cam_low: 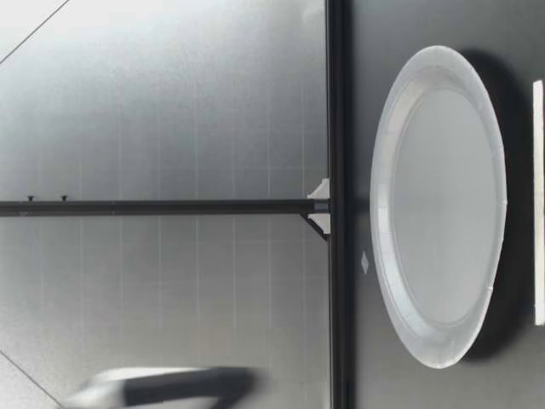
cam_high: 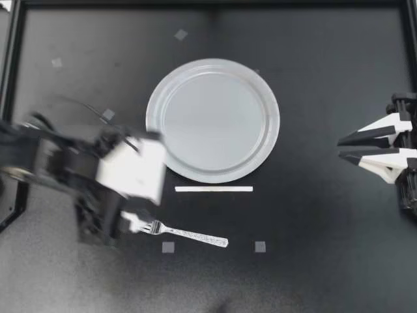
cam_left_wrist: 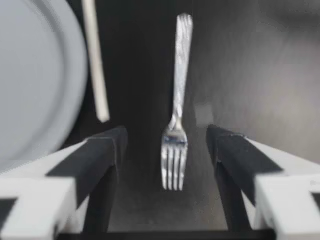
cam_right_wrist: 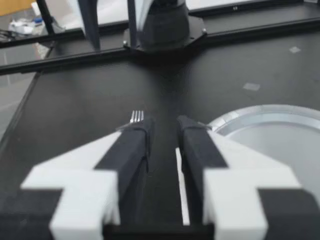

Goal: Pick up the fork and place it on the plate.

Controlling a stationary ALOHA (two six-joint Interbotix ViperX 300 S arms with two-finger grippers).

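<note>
Dark table [cam_high: 326, 78] fills the top view, with the plate [cam_high: 213, 120] at centre. I see the fork [cam_high: 189, 235] lying flat at lower centre-left, below a white strip [cam_high: 214, 189]. My left gripper [cam_high: 138, 223] stands wide, its fingers well above the tines without touching. My right gripper [cam_high: 341, 149], at the right edge, holds nothing and shows only a narrow gap.

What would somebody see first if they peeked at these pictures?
The big pale plate in the middle of the dark table catches the eye first. Next comes the shiny fork, lying flat a little apart from it, with my left tool open high above its prongs and not touching them. A thin white strip lies between plate and fork.
</note>
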